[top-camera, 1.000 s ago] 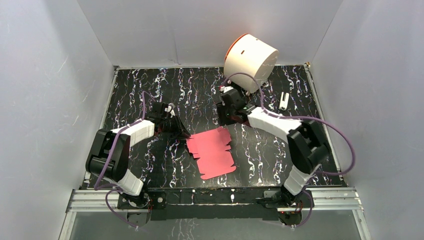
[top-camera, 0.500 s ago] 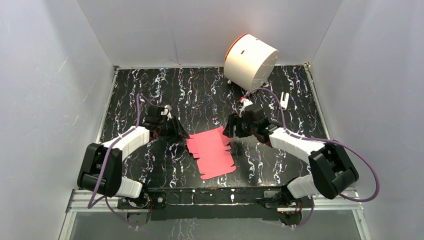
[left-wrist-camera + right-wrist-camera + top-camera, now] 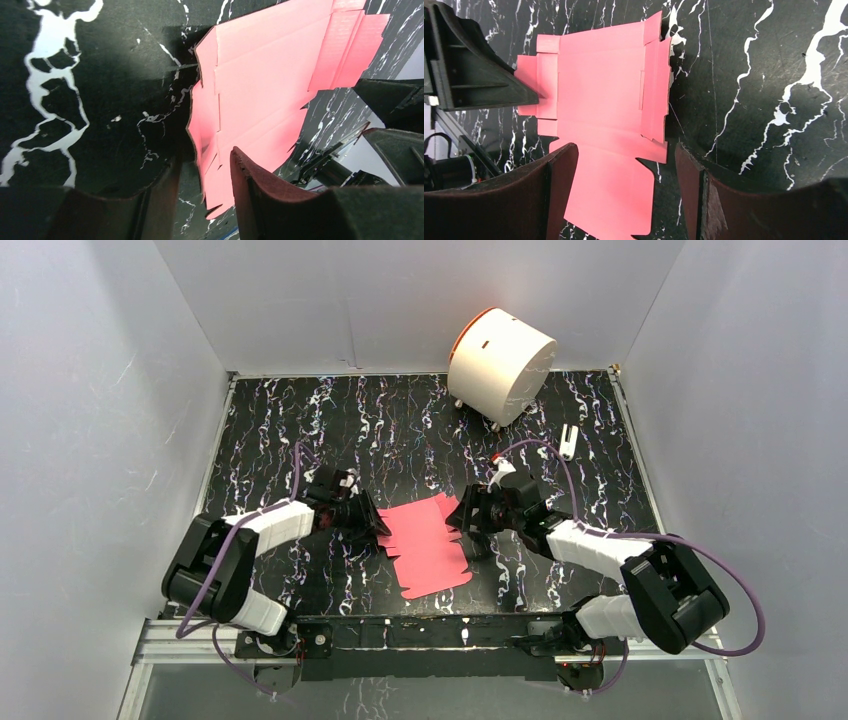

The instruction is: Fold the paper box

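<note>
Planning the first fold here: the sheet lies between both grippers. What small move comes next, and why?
Probably close the left gripper on the edge of the paper box: that edge sits between its open jaws, and the sheet's side flaps are bent up. The right gripper, also open, is poised at the opposite edge.

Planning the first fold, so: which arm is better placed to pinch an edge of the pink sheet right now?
Left, probably. The left fingers bracket an edge flap of the paper box with a narrow gap; the right fingers stand wide apart above its other side.
</note>
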Controlling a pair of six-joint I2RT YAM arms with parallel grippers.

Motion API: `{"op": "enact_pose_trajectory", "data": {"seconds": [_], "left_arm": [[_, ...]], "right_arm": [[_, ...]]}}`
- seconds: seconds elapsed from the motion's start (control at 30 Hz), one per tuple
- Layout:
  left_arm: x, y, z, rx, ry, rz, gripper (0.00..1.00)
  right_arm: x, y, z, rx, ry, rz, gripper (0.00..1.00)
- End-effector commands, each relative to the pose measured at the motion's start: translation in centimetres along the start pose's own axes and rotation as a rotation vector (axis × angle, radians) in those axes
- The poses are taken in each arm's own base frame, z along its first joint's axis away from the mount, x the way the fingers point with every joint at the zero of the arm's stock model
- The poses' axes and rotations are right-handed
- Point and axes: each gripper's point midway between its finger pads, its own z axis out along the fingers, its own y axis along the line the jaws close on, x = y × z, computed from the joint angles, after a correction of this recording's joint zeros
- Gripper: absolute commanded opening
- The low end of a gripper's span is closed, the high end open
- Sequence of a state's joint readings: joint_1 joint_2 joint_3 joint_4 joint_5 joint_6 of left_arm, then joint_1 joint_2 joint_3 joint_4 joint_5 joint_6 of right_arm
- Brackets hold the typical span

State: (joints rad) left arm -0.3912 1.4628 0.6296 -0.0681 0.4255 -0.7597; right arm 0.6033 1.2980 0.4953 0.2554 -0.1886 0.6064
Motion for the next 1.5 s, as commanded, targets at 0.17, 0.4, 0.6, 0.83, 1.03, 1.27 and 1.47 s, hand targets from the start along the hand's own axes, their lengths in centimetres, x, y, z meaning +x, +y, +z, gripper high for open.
{"op": "enact_pose_trajectory", "data": {"seconds": [0.17, 0.4, 0.6, 0.83, 1.03, 1.27, 1.47], "left_arm": [[-0.4, -1.0, 0.6, 0.036, -0.026, -0.022, 0.24], [-0.6, -2.7, -0.3, 0.118, -0.056, -0.065, 0.12], [-0.9, -3.7, -1.4, 0.175, -0.086, -0.082, 0.11], [-0.7, -5.4, -2.1, 0.296, -0.077, -0.114, 0.12], [-1.3, -7.0, -3.8, 0.386, -0.120, -0.121, 0.13], [-1.4, -8.1, -5.1, 0.451, -0.147, -0.129, 0.14], [-1.7, -6.7, -4.6, 0.355, -0.169, -0.096, 0.18]], "right_arm": [[-1.2, 1.1, 0.0, -0.065, -0.075, 0.022, 0.81], [-0.1, 0.0, 0.1, -0.061, -0.056, 0.062, 0.81], [-0.1, -0.7, -0.2, -0.058, -0.064, 0.083, 0.81], [1.0, -1.6, 0.1, -0.091, -0.036, 0.140, 0.79], [1.5, -1.6, 0.1, -0.119, -0.026, 0.174, 0.79], [1.9, -1.7, 0.2, -0.139, -0.014, 0.226, 0.78], [1.7, -1.7, 0.3, -0.139, -0.020, 0.231, 0.78]]}}
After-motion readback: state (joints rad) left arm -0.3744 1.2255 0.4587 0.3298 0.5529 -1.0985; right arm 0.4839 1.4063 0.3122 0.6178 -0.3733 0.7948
